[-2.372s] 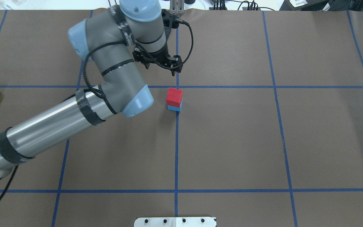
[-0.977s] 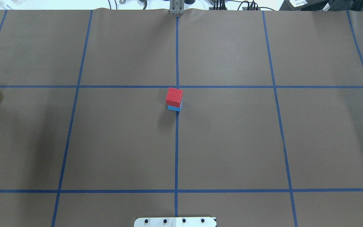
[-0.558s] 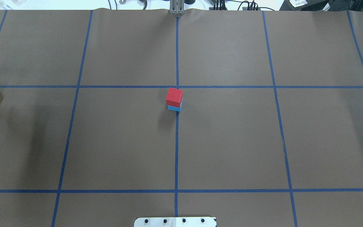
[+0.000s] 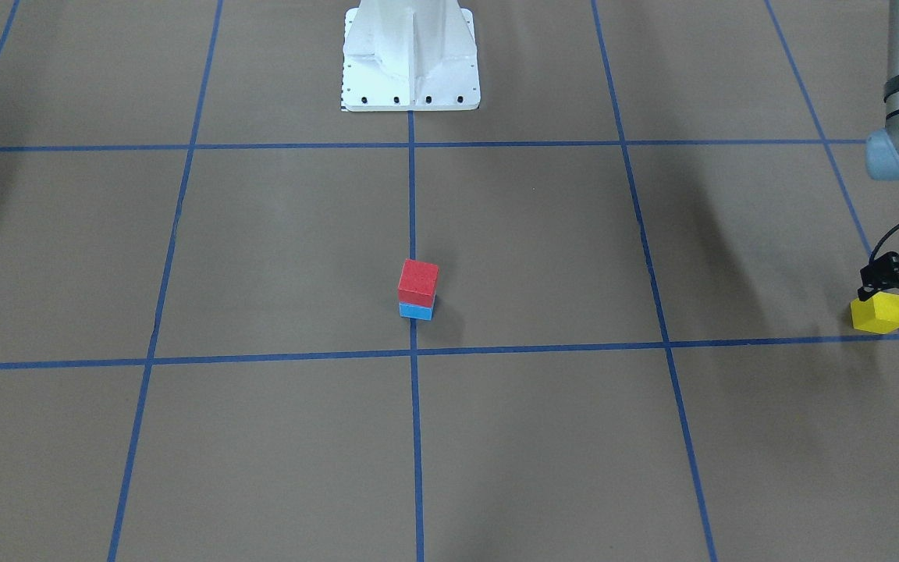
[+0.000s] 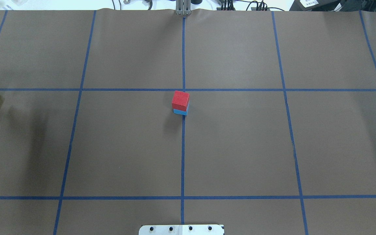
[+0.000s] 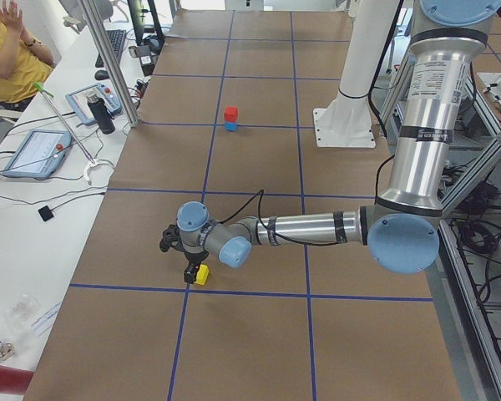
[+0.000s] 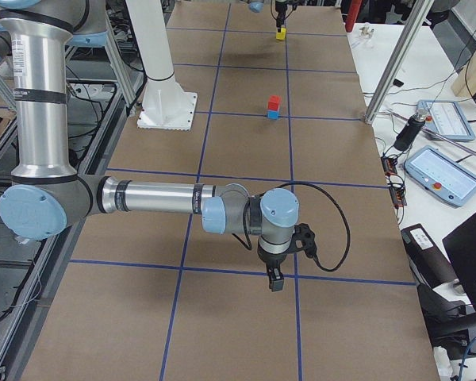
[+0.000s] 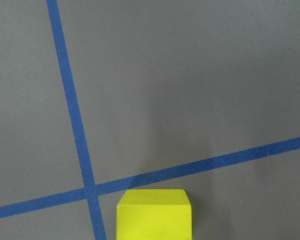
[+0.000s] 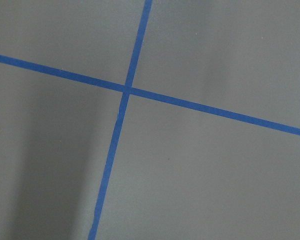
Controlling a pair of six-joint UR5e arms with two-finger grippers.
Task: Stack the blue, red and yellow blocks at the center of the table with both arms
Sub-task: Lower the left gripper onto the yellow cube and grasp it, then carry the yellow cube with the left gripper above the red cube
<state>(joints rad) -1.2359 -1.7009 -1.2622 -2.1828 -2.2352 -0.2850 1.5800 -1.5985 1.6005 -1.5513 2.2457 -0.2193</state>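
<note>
No text, number or brand can be read anywhere. The left arm [image 6: 423,100] carries a line of small dark print down its upright silver tube in the left side view, too small to make out. The right arm [image 7: 33,79] shows the same kind of print in the right side view. A white label [image 5: 308,2] beyond the tabletop's [image 5: 240,147] far edge bears blurred black marks.

red block [image 5: 180,99], blue block [image 5: 180,112], yellow block [image 4: 878,314]; brown blue-gridded table [image 5: 240,147]
</note>
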